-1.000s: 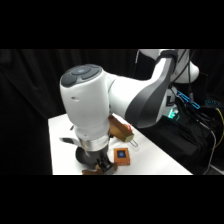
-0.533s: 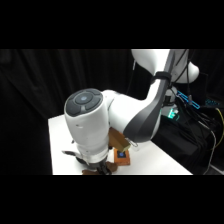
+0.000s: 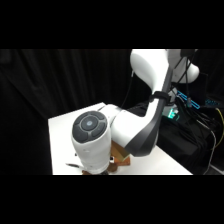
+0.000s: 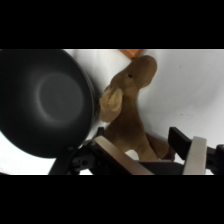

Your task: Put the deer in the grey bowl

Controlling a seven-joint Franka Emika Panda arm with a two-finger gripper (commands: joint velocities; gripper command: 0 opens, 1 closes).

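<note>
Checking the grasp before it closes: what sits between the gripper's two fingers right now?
In the wrist view, the lower body of the small brown soft toy deer lies between the fingers of the open gripper; the side view hides it.

A black curtain hangs in soft vertical folds behind the scene and fills the whole back and left of the side view. In front of it stands a white desk, its top bright under even light from above; its far corner points toward the curtain. To the right of the desk the space is dark, with a tangle of cables and a piece of equipment showing a small green glow. In the wrist view the desk surface is plain white.
</note>
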